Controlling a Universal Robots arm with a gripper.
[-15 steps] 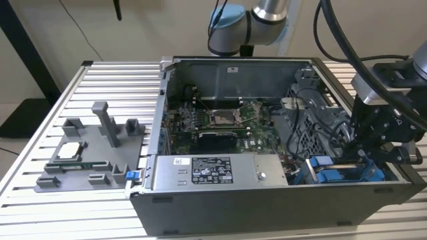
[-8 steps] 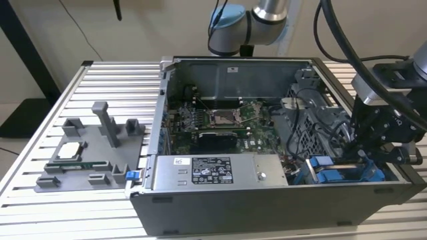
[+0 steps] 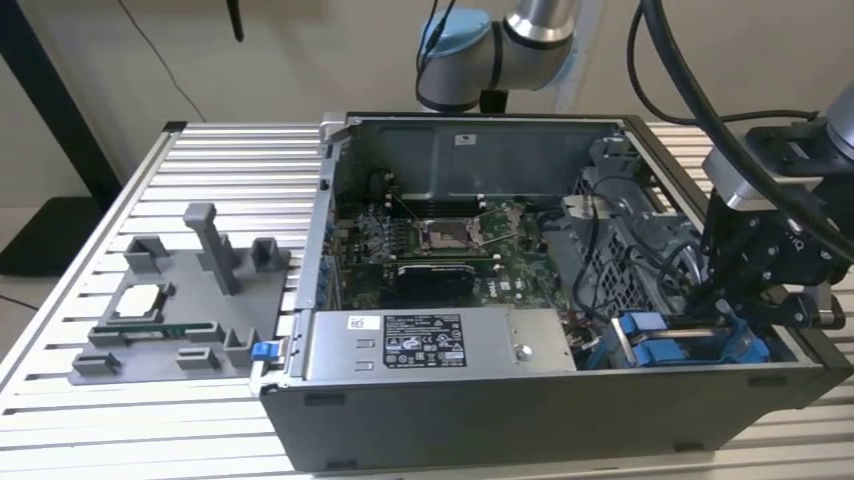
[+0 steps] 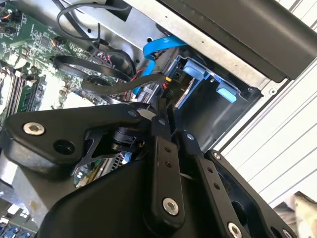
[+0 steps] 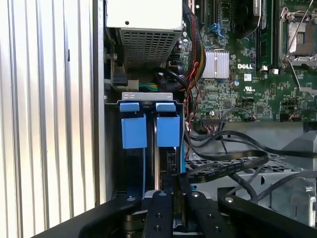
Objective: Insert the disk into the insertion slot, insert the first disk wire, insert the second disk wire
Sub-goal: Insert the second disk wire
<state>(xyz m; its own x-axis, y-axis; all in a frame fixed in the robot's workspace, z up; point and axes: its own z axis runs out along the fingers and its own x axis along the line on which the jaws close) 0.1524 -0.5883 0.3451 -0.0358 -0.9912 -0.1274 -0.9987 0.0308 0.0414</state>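
My gripper (image 3: 722, 306) reaches down into the near corner of the open computer case on the exterior view's right, over the insertion slot (image 5: 146, 95). The disk's blue carrier (image 5: 133, 132) sits inside the slot, and its two blue tabs (image 4: 226, 92) show at the slot's mouth. The drive body is mostly hidden. In both wrist views the fingers (image 5: 159, 208) are pressed together at the tip on the end of a flat black disk wire (image 5: 233, 166), right at the drive's connector edge (image 4: 172, 79). A blue disk wire (image 4: 159, 46) curves down beside it.
The motherboard (image 3: 427, 240) with its CPU socket lies in the case's middle, and the labelled power-supply box (image 3: 427, 345) sits along the near wall. Loose black cables (image 4: 94, 69) loop beside the bay. A grey fixture (image 3: 187, 300) with parts stands on the slatted table at the exterior view's left.
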